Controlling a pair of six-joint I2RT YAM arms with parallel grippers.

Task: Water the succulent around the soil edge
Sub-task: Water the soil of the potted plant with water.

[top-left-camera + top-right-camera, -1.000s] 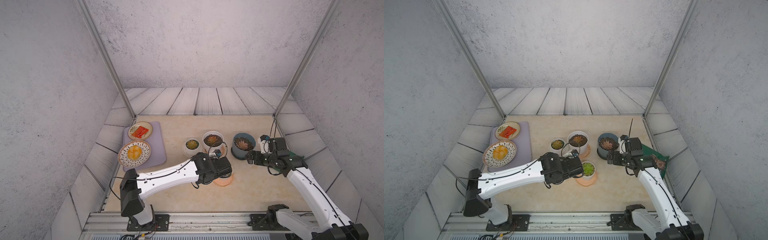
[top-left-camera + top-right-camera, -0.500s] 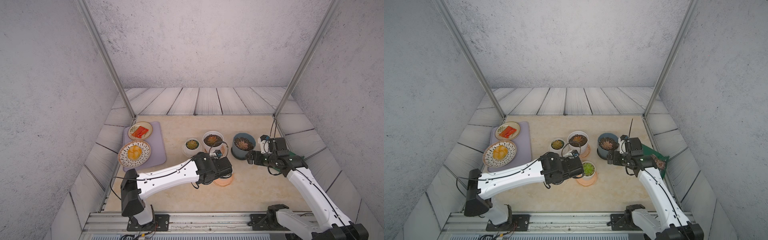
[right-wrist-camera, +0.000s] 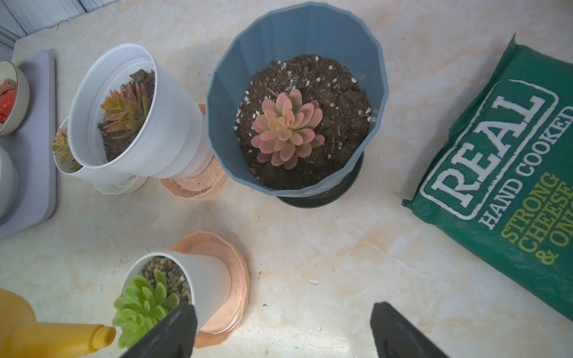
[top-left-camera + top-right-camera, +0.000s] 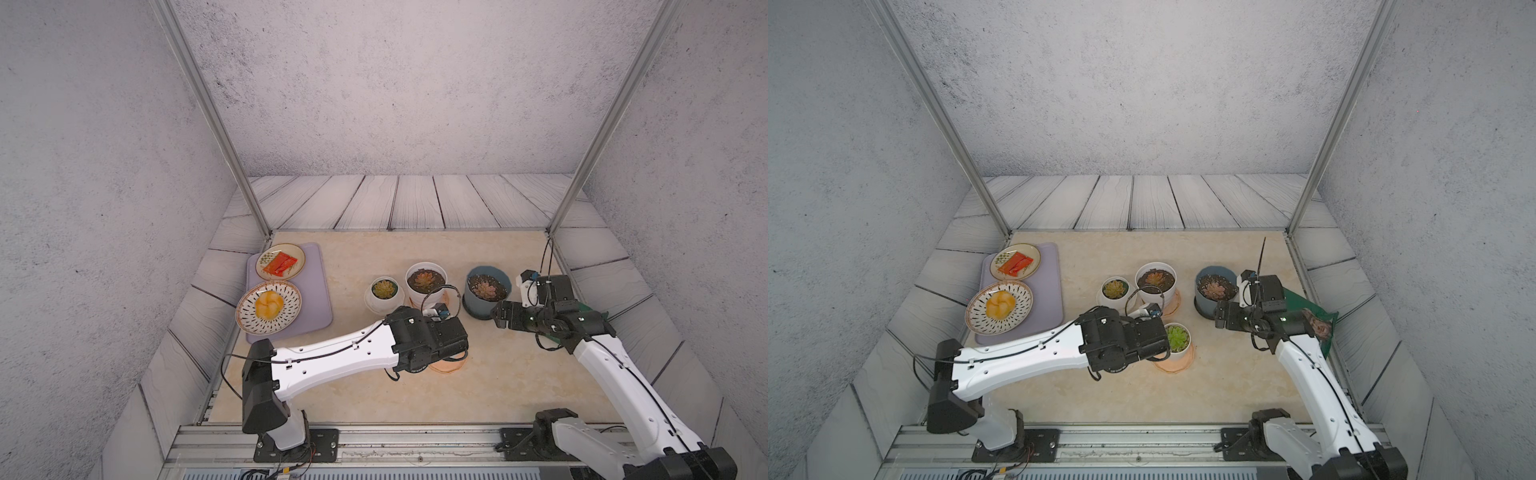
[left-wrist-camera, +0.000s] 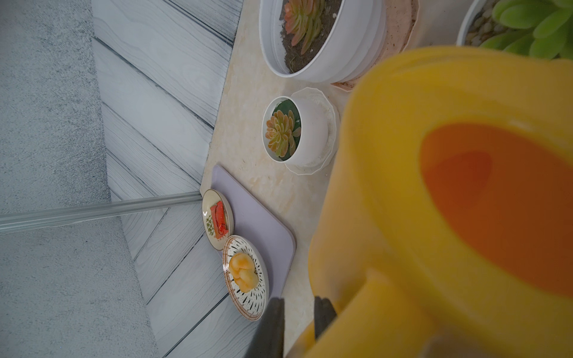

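The watering can (image 5: 434, 217) is seen only in part. Its yellow body is blurred and cut off in the left wrist view, and in both top views it is hidden beneath the left arm (image 4: 332, 361). The left gripper (image 5: 297, 302) is clamped tight on the can's handle (only a sliver of yellow shows by the dark fingers (image 5: 273, 328)). The green succulent (image 4: 1177, 337) stands in a small white pot (image 3: 210, 279). In a top view only its saucer (image 4: 451, 368) is left uncovered. The spout (image 3: 93, 339) is held just beside the leaves; whether they touch cannot be told. The right gripper (image 3: 282, 307) hangs near this pot, spread wide with nothing between its fingers. Beyond the pot stand a tall white pot (image 3: 173, 133) and a blue pot (image 3: 279, 40).
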